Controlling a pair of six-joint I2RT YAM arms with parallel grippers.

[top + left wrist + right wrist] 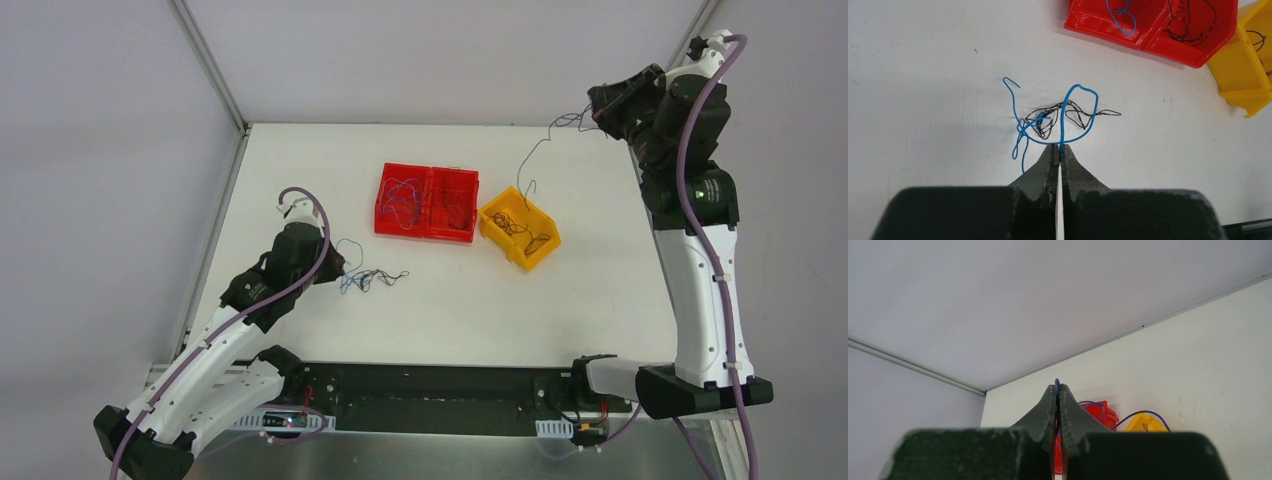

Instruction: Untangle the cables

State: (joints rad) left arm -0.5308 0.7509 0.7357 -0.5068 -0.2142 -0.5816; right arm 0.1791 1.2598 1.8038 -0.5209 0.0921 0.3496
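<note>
A small tangle of cables (368, 279), blue and dark wires, lies on the white table left of centre; it also shows in the left wrist view (1058, 117). My left gripper (1060, 148) is shut on a blue wire (1083, 92) of that tangle, at its near edge; in the top view the left gripper (338, 270) sits just left of it. My right gripper (1057, 386) is raised at the far right, shut on a purple wire (1057, 382) that hangs in the top view (540, 150) down toward the yellow bin (520, 228).
A red two-compartment bin (427, 201) at mid table holds blue wires on the left and dark wires on the right. The yellow bin beside it holds dark wires. The table's far edge and side rails (210, 60) bound the space.
</note>
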